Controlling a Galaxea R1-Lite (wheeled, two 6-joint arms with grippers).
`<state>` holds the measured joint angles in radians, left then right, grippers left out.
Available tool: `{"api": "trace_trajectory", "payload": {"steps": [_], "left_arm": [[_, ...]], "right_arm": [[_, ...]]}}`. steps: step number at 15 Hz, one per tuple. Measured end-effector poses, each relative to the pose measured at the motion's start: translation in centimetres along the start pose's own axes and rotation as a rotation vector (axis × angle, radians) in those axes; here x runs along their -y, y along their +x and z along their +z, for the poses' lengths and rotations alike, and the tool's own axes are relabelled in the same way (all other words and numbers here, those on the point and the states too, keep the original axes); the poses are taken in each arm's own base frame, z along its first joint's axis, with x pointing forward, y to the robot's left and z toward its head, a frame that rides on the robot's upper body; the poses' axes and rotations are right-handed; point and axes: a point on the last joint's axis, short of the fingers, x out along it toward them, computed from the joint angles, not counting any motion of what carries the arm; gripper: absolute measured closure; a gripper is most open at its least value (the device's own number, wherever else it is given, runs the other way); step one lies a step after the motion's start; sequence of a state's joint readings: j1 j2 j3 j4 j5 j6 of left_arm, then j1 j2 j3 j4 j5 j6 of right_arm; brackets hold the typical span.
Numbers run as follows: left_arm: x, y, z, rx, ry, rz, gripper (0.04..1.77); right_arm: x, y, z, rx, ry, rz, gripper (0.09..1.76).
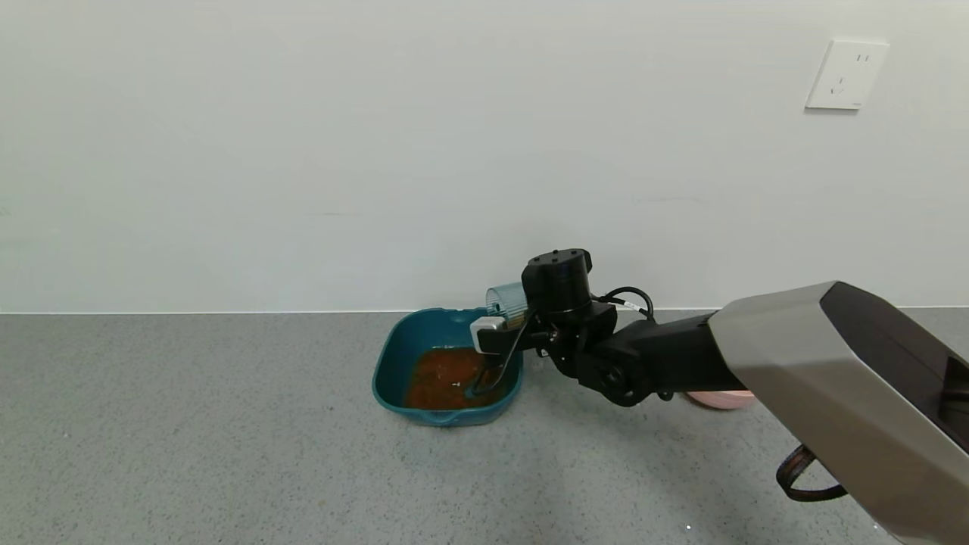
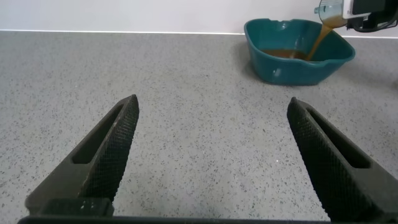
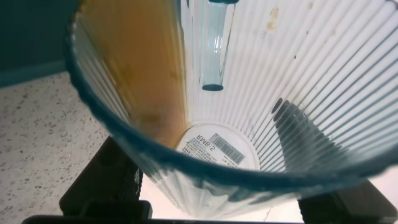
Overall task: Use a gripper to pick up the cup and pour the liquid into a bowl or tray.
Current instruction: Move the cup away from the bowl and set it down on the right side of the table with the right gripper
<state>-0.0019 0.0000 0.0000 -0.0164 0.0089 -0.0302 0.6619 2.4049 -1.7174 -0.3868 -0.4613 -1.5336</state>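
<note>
My right gripper (image 1: 516,315) is shut on the ribbed pale blue cup (image 1: 506,297) and holds it tipped on its side over the far right edge of the dark teal tray (image 1: 390,356). Reddish-brown liquid (image 1: 443,378) pools in the tray. In the left wrist view a thin stream (image 2: 320,40) runs from the cup (image 2: 329,9) into the tray (image 2: 273,68). The right wrist view looks into the cup (image 3: 280,81), with liquid (image 3: 137,62) along one wall and black fingers (image 3: 102,186) on either side. My left gripper (image 2: 212,102) is open and empty, low over the counter.
A round pink bowl (image 1: 719,399) sits on the grey speckled counter behind my right arm, mostly hidden by it. The white wall runs just behind the tray, with a socket (image 1: 846,74) at upper right. My left arm does not show in the head view.
</note>
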Motion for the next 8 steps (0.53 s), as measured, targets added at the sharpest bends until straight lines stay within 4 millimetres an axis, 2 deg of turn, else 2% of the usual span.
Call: {"api": "trace_trajectory", "payload": {"steps": [8], "left_arm": [[0.0,0.0,0.0,0.0,0.0,0.0,0.09]], "right_arm": [[0.0,-0.7,1.3,-0.002,-0.104,0.0,0.5]]}}
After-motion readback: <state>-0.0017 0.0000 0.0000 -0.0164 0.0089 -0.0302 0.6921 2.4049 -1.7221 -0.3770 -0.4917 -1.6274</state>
